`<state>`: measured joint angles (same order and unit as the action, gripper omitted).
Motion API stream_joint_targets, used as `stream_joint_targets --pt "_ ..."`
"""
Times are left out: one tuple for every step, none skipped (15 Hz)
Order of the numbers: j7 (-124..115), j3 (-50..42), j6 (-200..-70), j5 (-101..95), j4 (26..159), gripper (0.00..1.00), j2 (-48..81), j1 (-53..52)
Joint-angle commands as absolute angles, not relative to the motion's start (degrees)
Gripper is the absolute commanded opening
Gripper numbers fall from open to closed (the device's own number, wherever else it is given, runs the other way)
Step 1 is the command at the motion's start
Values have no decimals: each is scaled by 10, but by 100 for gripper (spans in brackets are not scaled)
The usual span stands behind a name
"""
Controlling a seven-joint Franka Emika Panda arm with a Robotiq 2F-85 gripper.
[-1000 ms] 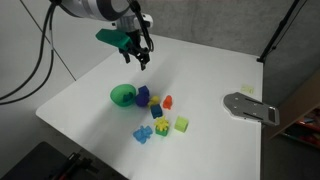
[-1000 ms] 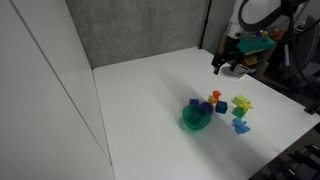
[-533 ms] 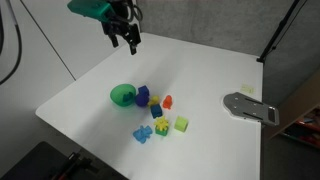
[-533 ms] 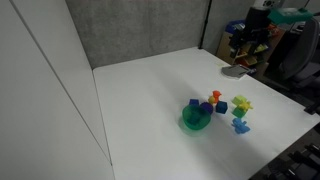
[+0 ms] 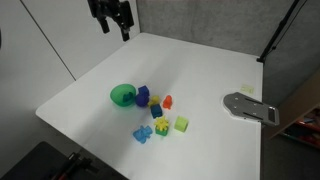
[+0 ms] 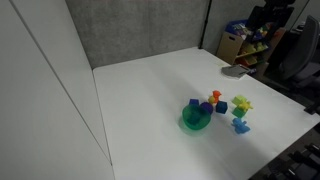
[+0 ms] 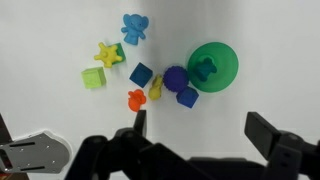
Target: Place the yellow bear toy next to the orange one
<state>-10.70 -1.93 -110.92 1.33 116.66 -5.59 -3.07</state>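
On the white table point(image 7: 260, 30), the tiny lumpy yellow plastic bear toy point(image 7: 156, 88) lies in the middle of the toy cluster. It is just beside the small orange-red plastic figure point(image 7: 136, 98), and the wrist view shows the two nearly touching. A dark-blue block point(image 7: 141, 74) sits close on one side of the bear. A rounded purple piece point(image 7: 176, 78) and a second blue block point(image 7: 187, 96) sit on the other side, with the round green bowl point(image 7: 230, 60) beyond them. Farther out stand a lime-green cube point(image 7: 93, 78), a chunky yellow star-like piece point(image 7: 107, 53) and a light-blue figure point(image 7: 133, 27). The black Robotiq gripper point(image 5: 113, 27) hangs high above the table, well apart from the toys, its fingers point(image 7: 140, 122) spread wide and holding nothing.
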Motion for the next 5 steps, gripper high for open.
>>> stream_joint_targets --pt "-87 -11 -1080 24 1154 100 -61 -19" --pt "-78 -12 -1080 25 1157 100 -62 -19" --pt "-102 -8 -1097 14 1164 100 -59 -19" --pt "-98 -8 -1097 14 1164 100 -59 -19" --pt "-96 -8 -1096 14 1164 100 -59 -19"
